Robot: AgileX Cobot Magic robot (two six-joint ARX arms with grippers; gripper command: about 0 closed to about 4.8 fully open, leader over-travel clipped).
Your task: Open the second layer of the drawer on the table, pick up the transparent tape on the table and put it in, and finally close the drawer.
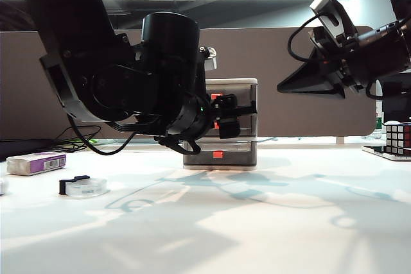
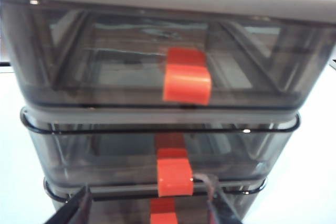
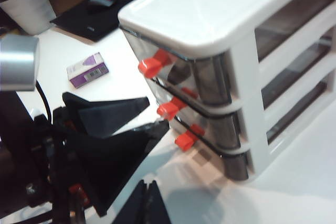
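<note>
The drawer point(image 1: 231, 88), a white cabinet with three smoky grey tiers and red handles, stands mid-table. Its second layer point(image 2: 105, 156) sits pushed in. My left gripper point(image 2: 149, 209) is open right in front of it, one finger either side of the middle red handle point(image 2: 175, 176) and slightly below it. In the right wrist view the left gripper point(image 3: 156, 114) shows as black wedges by that handle point(image 3: 170, 109). The transparent tape point(image 1: 87, 187) lies flat on the table point(image 1: 257, 222) at the left, black cutter on its left side. My right gripper point(image 1: 282, 86) hangs shut, high at the right, holding nothing.
A white-and-purple box point(image 1: 35, 163) lies left of the tape, also seen as the box point(image 3: 87, 70) in the right wrist view. A Rubik's cube point(image 1: 398, 138) stands at the far right edge. A grey partition runs behind the table.
</note>
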